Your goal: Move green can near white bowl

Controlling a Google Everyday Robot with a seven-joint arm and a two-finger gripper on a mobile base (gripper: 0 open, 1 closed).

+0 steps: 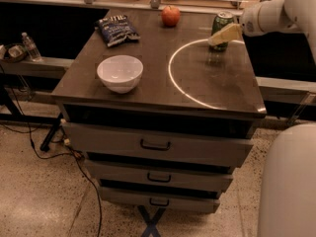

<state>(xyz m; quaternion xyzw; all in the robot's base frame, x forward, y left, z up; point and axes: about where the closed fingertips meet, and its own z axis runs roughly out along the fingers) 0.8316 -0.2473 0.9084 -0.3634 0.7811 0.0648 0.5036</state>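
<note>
One relation is deciding this. Level, the arm [276, 15] is stretching away rightward from the gripper [224, 34] above the cabinet top [163, 90]. Well left and nearer camera, the white bowl [120, 73] is sitting. Upright, the green can [223, 18] is standing directly behind the gripper, overlapping it. Gripper open; contact: can't tell.

The gripper [217, 37] is showing as a pale cream, tapering wedge, and it is sitting over the far right part of the cabinet top [222, 90]. Behind it the arm [269, 15] is presenting smooth, rounded white shells, with a darker band ringing the wrist where the cream part is joining. At the lower right, a large rounded white body panel [291, 181] is filling the corner, plain and glossy.
</note>
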